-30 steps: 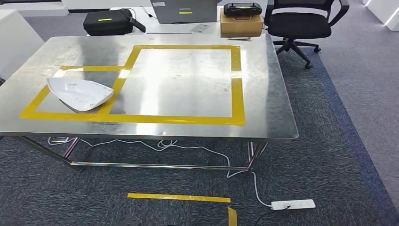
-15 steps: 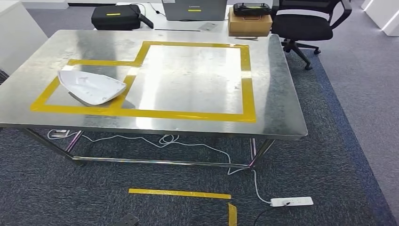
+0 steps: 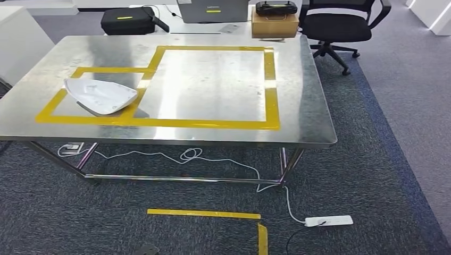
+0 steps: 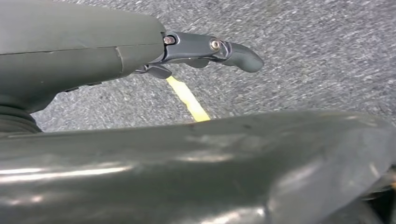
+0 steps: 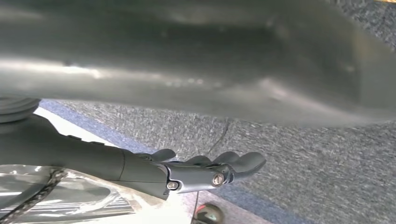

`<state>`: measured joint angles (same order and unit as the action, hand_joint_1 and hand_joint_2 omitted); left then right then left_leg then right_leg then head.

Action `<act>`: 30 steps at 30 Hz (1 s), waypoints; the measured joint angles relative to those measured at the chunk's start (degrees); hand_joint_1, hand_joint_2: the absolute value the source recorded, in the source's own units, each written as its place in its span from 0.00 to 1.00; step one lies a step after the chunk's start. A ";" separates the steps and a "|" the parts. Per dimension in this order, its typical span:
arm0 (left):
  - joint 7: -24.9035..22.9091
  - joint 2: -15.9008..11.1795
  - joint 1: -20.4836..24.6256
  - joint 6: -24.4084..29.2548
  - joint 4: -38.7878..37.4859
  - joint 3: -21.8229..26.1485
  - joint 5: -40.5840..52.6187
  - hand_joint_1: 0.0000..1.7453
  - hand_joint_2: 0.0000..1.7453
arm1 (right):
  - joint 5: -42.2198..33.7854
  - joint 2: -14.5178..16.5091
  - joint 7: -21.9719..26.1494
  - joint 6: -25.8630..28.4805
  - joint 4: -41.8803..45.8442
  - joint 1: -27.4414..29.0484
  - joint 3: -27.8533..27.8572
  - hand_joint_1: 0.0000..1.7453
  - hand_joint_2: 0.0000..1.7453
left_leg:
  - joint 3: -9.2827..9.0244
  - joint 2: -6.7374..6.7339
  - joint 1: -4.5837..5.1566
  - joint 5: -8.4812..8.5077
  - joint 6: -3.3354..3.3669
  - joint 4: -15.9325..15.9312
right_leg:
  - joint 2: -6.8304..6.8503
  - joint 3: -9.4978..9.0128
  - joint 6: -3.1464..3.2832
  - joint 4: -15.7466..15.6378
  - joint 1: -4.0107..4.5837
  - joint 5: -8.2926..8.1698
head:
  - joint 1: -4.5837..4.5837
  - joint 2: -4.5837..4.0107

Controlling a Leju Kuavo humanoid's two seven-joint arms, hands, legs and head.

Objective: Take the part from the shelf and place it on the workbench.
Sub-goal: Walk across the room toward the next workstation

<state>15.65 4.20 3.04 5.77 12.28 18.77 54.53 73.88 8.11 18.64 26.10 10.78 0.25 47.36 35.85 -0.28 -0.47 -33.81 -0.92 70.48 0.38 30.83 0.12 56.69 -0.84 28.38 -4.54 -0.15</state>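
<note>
On the workbench (image 3: 298, 79), part (image 3: 100, 96) lies near left edge.

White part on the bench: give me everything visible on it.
The white part is a smooth, glossy shell that looks like moulded plastic, wide and rounded at one end and tapering to a point at the other, the point aimed toward the right of the head view. A few faint grey marks show on its top. It lies on the steel workbench, inside the smaller yellow-taped rectangle, its pointed end reaching the tape that divides the two rectangles. Only the bench touches it; it casts a dark shadow beneath.
</note>
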 joint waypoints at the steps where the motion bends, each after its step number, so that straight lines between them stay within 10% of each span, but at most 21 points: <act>1: 0.00 -0.03 0.02 0.00 0.00 0.00 0.00 0.00 0.00 | 0.00 0.01 0.00 0.00 0.00 -0.01 0.01 0.00 0.00 | -2.60 0.03 -0.05 1.82 0.18 -4.36 | -0.01 0.12 -0.15 0.05 -0.01 -0.12 | 0.01 0.00; 4: 0.00 -0.08 0.19 0.01 0.00 0.01 0.00 0.00 0.00 | 0.00 0.01 0.03 0.00 0.00 -0.10 0.02 0.00 0.00 | -7.30 0.15 0.24 4.33 0.96 -13.52 | -0.03 0.54 -0.96 0.22 0.16 -0.59 | 0.07 0.00; 7: -0.02 -0.02 0.15 0.02 0.00 0.01 0.00 0.00 0.00 | 0.00 -0.01 0.04 0.00 0.00 -0.11 0.11 0.00 0.00 | -6.85 0.10 0.49 4.90 1.89 -14.07 | -0.08 1.04 -2.04 0.28 -0.04 -0.91 | 0.10 0.00; 12: -0.02 0.02 0.29 0.04 0.00 0.03 0.00 0.00 0.00 | 0.04 -0.06 0.06 0.00 -0.04 -0.07 0.20 0.00 0.00 | -5.22 -0.20 0.73 6.62 3.70 -14.58 | -0.27 6.65 -2.89 13.70 -0.26 7.63 | 0.30 0.00; 14: -0.02 0.06 0.22 0.02 0.00 0.03 0.00 0.00 0.00 | 0.02 -0.11 0.03 0.00 -0.04 -0.01 0.26 0.00 0.00 | -4.49 -0.24 1.01 7.14 3.72 -14.50 | -0.26 6.95 -2.90 16.44 -0.24 8.39 | 0.28 0.00; 19: -0.02 0.16 0.29 0.00 0.00 0.03 0.02 0.00 0.00 | 0.07 -0.15 0.03 0.00 -0.03 -0.22 0.33 0.00 0.00 | -3.29 -0.21 1.47 7.71 3.01 -13.39 | -0.28 -2.84 -1.94 0.15 -0.02 2.94 | 0.21 0.00; 23: 0.00 0.05 0.23 0.00 0.00 0.07 0.04 0.00 0.00 | 0.22 -0.10 0.02 0.00 -0.05 -0.01 0.39 0.00 0.00 | -2.66 -0.13 1.30 7.53 1.69 -12.56 | -0.11 -2.82 -0.63 -0.94 -0.02 2.10 | 0.16 0.00; 27: 0.05 -0.03 0.21 0.00 0.00 0.09 0.15 0.00 0.00 | 0.47 -0.13 0.02 0.02 -0.07 -0.08 0.47 0.00 0.00 | 1.08 0.04 0.59 0.24 0.31 -2.42 | 0.06 -2.27 0.18 -1.08 -0.30 0.99 | -0.33 0.00; 30: 0.06 -0.03 0.21 0.00 0.00 0.09 0.17 0.00 0.00 | 0.52 -0.13 0.02 0.02 -0.07 -0.07 0.49 0.00 0.00 | 1.92 0.03 0.44 -1.00 0.14 0.06 | 0.07 -2.10 0.15 -1.05 -0.29 0.87 | -0.29 0.00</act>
<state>15.71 4.17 3.25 5.77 12.28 18.86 54.71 74.40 7.98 18.67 26.12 10.71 0.18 47.84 37.77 -0.25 -0.03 -34.80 -0.78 70.54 0.45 28.72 0.28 55.63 -1.13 29.25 -4.83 -0.15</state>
